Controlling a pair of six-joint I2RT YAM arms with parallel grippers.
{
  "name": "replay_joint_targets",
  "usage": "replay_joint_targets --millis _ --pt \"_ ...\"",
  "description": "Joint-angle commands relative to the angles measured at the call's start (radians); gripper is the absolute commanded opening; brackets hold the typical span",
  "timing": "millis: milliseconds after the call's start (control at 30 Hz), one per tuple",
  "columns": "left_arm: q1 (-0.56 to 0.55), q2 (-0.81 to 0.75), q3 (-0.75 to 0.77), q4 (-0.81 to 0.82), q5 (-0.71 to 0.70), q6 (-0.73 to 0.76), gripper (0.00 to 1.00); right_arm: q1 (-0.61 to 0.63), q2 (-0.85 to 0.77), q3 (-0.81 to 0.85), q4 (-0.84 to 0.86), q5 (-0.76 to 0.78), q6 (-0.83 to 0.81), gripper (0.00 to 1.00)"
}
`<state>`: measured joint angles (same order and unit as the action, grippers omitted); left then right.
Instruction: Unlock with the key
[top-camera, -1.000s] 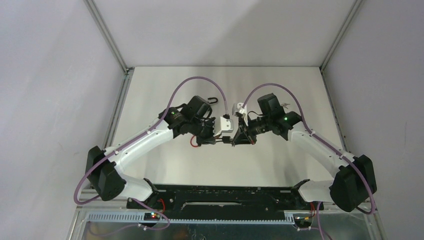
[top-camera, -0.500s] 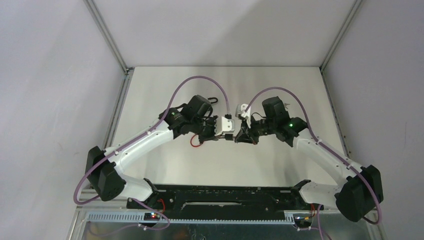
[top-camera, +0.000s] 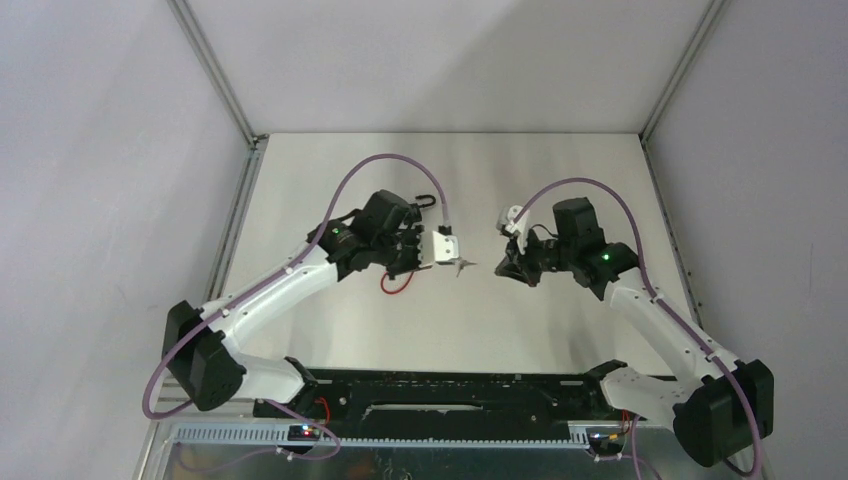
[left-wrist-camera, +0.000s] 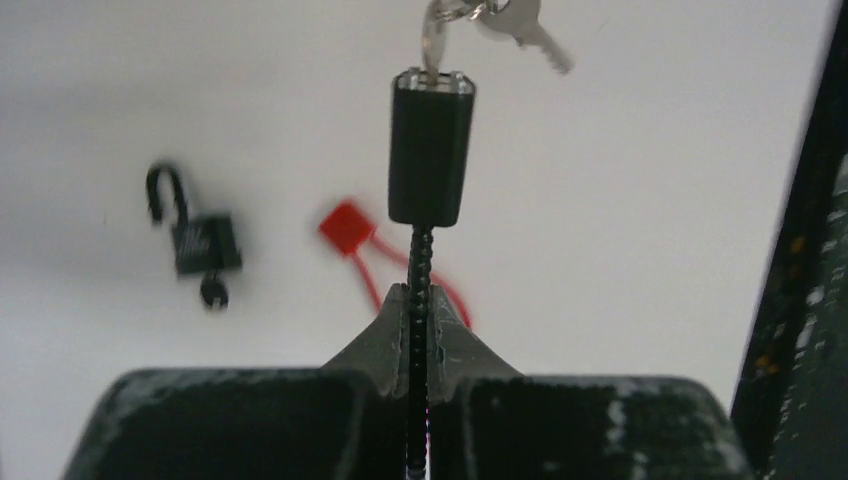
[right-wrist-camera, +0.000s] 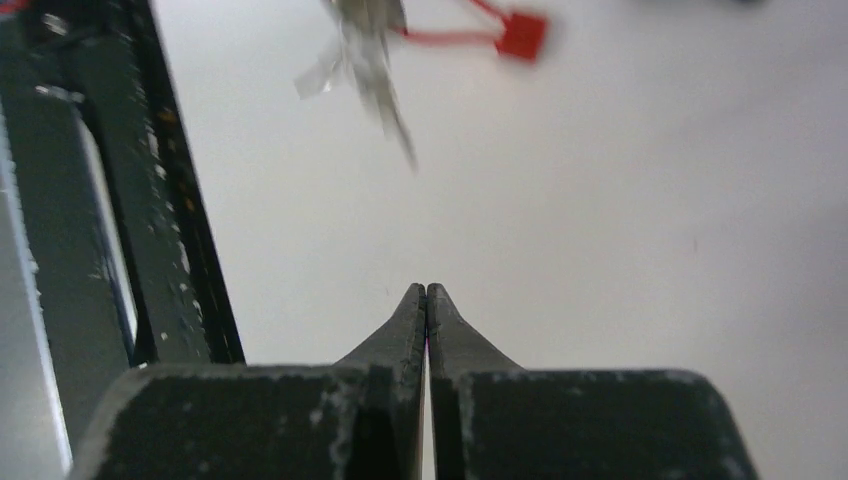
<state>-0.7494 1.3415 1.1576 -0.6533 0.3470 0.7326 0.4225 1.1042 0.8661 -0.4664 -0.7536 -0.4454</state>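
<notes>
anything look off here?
The silver keys stick out of the black cylinder lock unheld, one dangling. The left gripper pinches only the lock's black cable; the right gripper is shut on nothing, apart from them.

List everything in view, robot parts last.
pale flat table: one, off-white, under everything.
black cable lock with a cylindrical body: one, black, held up by its cable.
silver metal keys: at least two, silver, one in the lock's end.
black padlock with an open shackle: one, black, on the table.
red square tag on a red cord: one, red, on the table.
left gripper: one, black, shut on the lock's cable.
right gripper: one, black, shut, empty.
</notes>
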Motion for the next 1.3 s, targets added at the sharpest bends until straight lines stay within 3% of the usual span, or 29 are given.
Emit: replay_joint_targets --millis 0,200,233,300,333,467,533,733,1000,1267 --pt "0.077 -0.068 -0.047 -0.080 -0.221 0.075 0.00 -0.077 -0.032 -0.039 -0.186 0.139 -0.043 0.00" --pt "0.081 -0.070 0.002 -0.128 -0.130 0.045 0.00 -0.100 -0.041 -0.029 -0.151 0.056 -0.006 0.00" --pt "0.081 -0.072 0.013 -0.143 -0.090 0.039 0.00 -0.099 -0.033 -0.019 -0.148 0.020 0.003 0.05" --pt "0.081 -0.074 0.031 -0.163 0.018 0.022 0.00 -0.096 -0.017 0.011 -0.123 -0.030 0.029 0.35" --pt "0.081 -0.073 0.037 -0.168 0.067 0.013 0.00 -0.093 -0.011 0.021 -0.096 -0.056 0.050 0.45" --pt "0.070 -0.052 0.067 -0.171 0.197 -0.049 0.00 -0.089 0.039 0.062 0.050 -0.226 0.143 0.66" --pt "0.054 -0.043 0.082 -0.173 0.226 -0.076 0.00 -0.065 0.085 0.096 0.103 -0.277 0.190 0.71" --pt "0.021 -0.022 0.093 -0.152 0.271 -0.113 0.00 0.014 0.207 0.175 0.144 -0.364 0.230 0.69" --pt "0.012 -0.001 0.096 -0.134 0.273 -0.131 0.00 0.066 0.234 0.197 0.100 -0.404 0.194 0.38" --pt "0.011 -0.004 0.084 -0.123 0.255 -0.138 0.00 0.053 0.227 0.198 0.047 -0.381 0.158 0.35"
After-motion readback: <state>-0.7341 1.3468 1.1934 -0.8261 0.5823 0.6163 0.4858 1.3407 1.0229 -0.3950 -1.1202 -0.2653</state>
